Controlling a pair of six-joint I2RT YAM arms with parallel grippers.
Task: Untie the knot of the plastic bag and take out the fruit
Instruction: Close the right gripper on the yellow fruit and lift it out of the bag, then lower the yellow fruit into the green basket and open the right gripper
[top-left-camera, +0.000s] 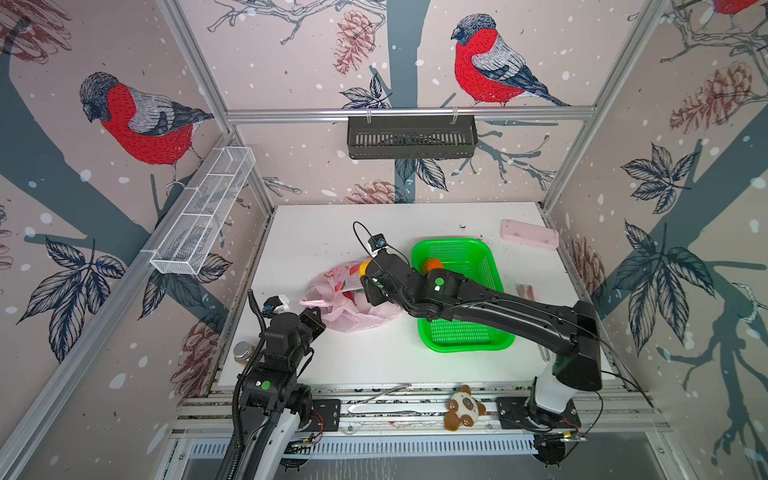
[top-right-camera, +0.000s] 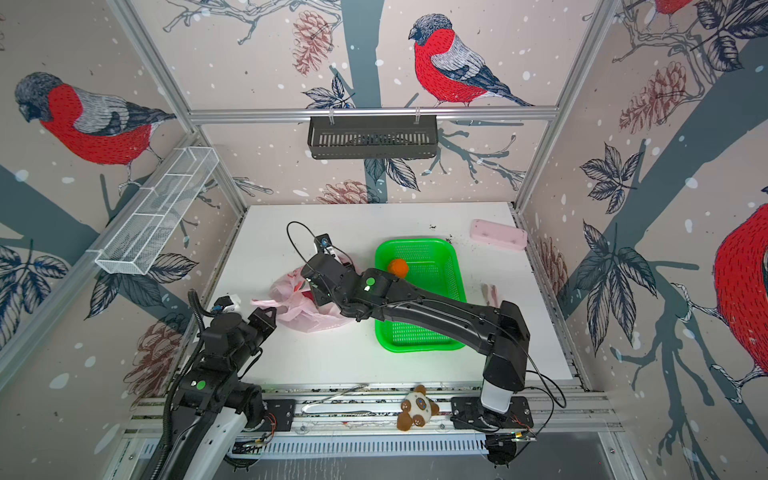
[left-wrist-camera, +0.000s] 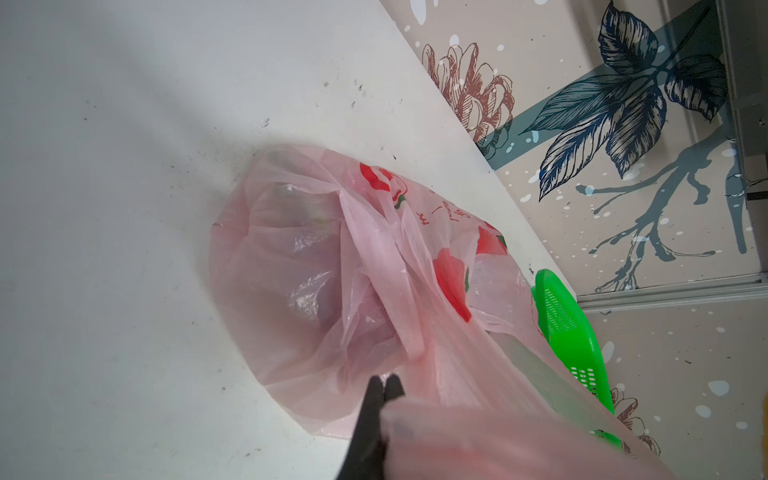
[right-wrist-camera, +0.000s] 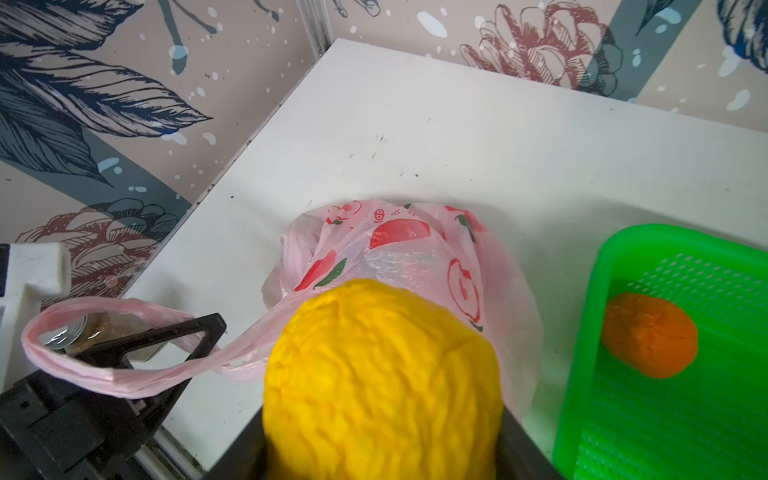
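- The left gripper (top-left-camera: 314, 321), lower left of centre in a top view, is closed on a loop handle (right-wrist-camera: 104, 374) of the bag (top-left-camera: 345, 309). The right wrist view shows that handle drawn out toward it. Judged reason: it pins the bag to the desk (top-left-camera: 386, 361) and holds the mouth open while the other arm works.
- The knot is not visible in any view. The handles lie loose, so I judge the untying done.
- The bag sits left of centre on the desk, slumped, just beside the green basket (top-left-camera: 467, 345). Something red shows at its mouth in a top view. The left wrist view gives only dim shapes through the plastic, so I cannot tell which fruit is inside or how many.
- The right gripper (top-left-camera: 368, 275), centre of frame, reaches across over the bag's far edge and is clamped on a yellow-orange fruit (right-wrist-camera: 382, 374). That fruit fills the lower middle of the right wrist view. Whether it touches the plastic, I cannot tell. Judged: it is out of the bag and held up for the carry to the basket.
- The green basket, right of centre, holds one orange fruit (top-left-camera: 433, 264) near its far left corner. The right arm hides part of its floor.
- Next step, as I judge it: carry right, lower over the basket, release. Risk: the thin plastic clings and drags along.
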